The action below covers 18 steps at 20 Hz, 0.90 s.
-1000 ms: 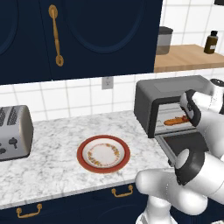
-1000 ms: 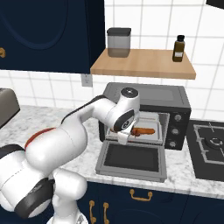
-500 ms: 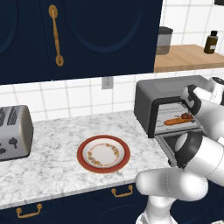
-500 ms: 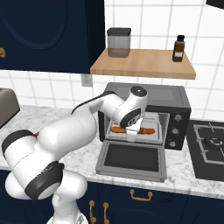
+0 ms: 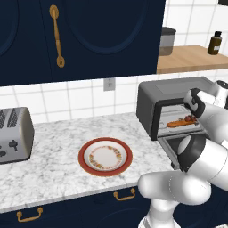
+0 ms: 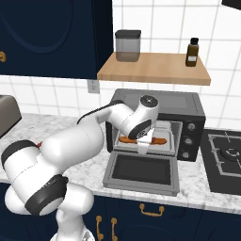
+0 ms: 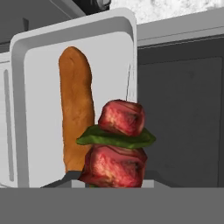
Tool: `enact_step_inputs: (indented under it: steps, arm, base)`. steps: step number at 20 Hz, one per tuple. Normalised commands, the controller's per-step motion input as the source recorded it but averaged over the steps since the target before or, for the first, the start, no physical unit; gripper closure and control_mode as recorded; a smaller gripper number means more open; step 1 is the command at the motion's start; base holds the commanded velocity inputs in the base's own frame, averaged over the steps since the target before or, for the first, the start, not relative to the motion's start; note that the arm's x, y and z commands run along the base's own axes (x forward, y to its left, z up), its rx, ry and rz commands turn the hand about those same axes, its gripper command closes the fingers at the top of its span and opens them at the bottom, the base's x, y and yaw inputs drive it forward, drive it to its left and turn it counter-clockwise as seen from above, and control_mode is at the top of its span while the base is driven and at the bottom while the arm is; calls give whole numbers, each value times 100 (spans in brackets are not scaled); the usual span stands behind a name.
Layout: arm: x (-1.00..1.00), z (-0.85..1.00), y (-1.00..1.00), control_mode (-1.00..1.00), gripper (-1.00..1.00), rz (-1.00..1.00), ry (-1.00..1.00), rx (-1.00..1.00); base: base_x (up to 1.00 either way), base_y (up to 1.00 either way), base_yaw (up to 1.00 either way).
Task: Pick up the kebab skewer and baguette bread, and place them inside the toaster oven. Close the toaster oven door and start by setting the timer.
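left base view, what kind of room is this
A home-style kitchen, rendered rather than real: a marble counter carries a silver toaster, a plate and an open toaster oven, with dark blue cabinets above and a stove burner to one side.

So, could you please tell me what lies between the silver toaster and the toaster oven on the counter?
A red-rimmed plate, nothing on it, lies between the toaster and toaster oven, seen in the left base view.

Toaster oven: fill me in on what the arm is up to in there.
The gripper is shut on the kebab skewer and holds it at the mouth of the toaster oven, above the tray. The baguette bread already lies on that tray inside. The toaster oven door hangs open, and the plate on the counter is bare.
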Motion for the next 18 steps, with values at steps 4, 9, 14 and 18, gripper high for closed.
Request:
enact_step_inputs:
  steps: [4,9,14,18]
  arm:
    - [38,-5,0,-100,100,0,0,0]
    - [50,-3,0,-100,100,0,0,0]
    - [47,-3,1,-100,-100,0,0,0]
    - [41,-1,1,-100,-100,0,0,0]
  base:
    - [0,0,0]
    - [0,0,0]
    - [0,0,0]
    - [0,0,0]
